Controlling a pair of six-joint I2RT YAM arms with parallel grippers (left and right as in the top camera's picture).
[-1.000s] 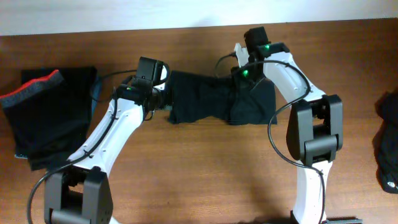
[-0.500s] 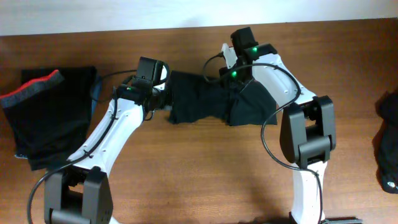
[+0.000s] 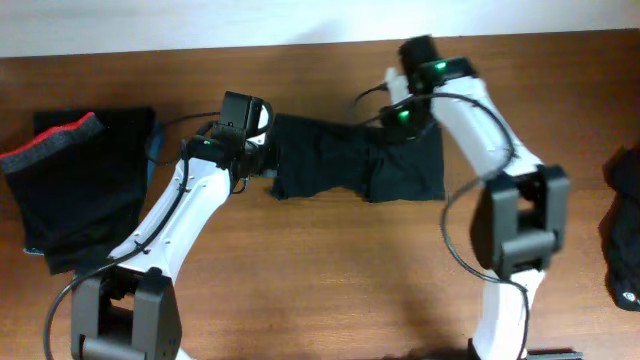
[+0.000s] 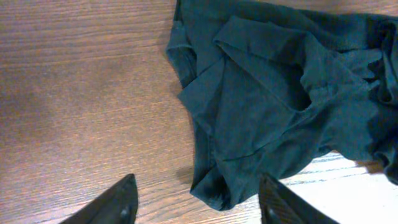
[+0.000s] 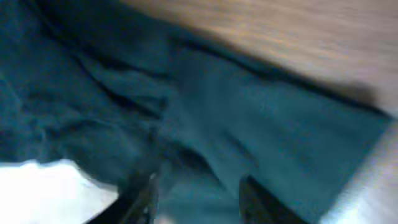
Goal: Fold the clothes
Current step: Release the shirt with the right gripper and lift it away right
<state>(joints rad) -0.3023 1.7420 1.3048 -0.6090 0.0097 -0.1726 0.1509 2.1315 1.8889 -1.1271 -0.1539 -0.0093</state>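
My left claw (image 4: 199, 208) stands apart. Its two dark fingers (image 4: 121, 202) sit low on either side of the near corner of the crumpled black fabric garment (image 4: 280, 106), and nothing is pinched between them. That garment lies rumpled, with folds overlapping, on the brown wooden table (image 4: 74, 93).

From overhead the same garment (image 3: 350, 170) stretches across the far middle of the table, between my two arms. My left claw is at its left end and my right arm reaches over its upper right part.

My right claw (image 5: 199, 199) hangs just above the dark cloth. The view is badly blurred, but its fingertips (image 5: 140, 196) look parted, with only fabric behind the gap.

A second black garment with a red-and-grey waistband (image 3: 80, 190) lies at the table's left end, well apart from both claws. A third dark garment (image 3: 625, 240) shows at the right edge.
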